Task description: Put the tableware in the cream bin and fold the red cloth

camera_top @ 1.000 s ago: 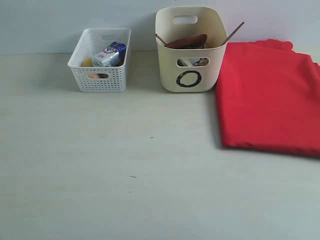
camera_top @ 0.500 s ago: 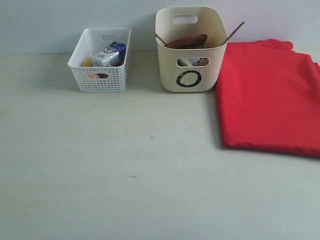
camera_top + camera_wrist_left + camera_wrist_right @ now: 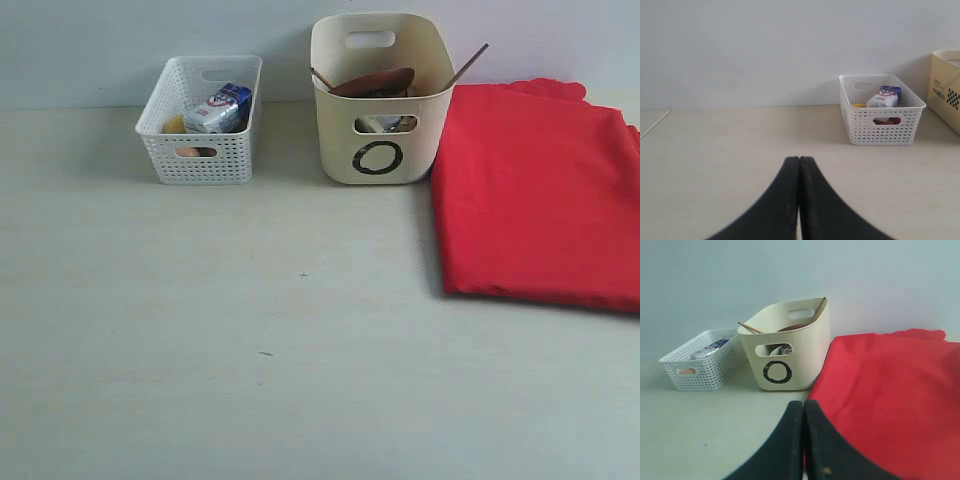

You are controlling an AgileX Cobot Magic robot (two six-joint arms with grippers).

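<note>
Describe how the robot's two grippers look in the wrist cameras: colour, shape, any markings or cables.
The left gripper has two smooth matte black fingers, broad at the base and curving in to narrow tips. The right gripper has the same black, curved shape. One of its fingers carries a small round dimple, perhaps a screw hole. No cables, labels or arm links show in any view.

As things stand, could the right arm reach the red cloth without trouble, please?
Probably yes: the red cloth lies flat just ahead of the shut right gripper with nothing between them; the cream bin stands off to one side.
</note>
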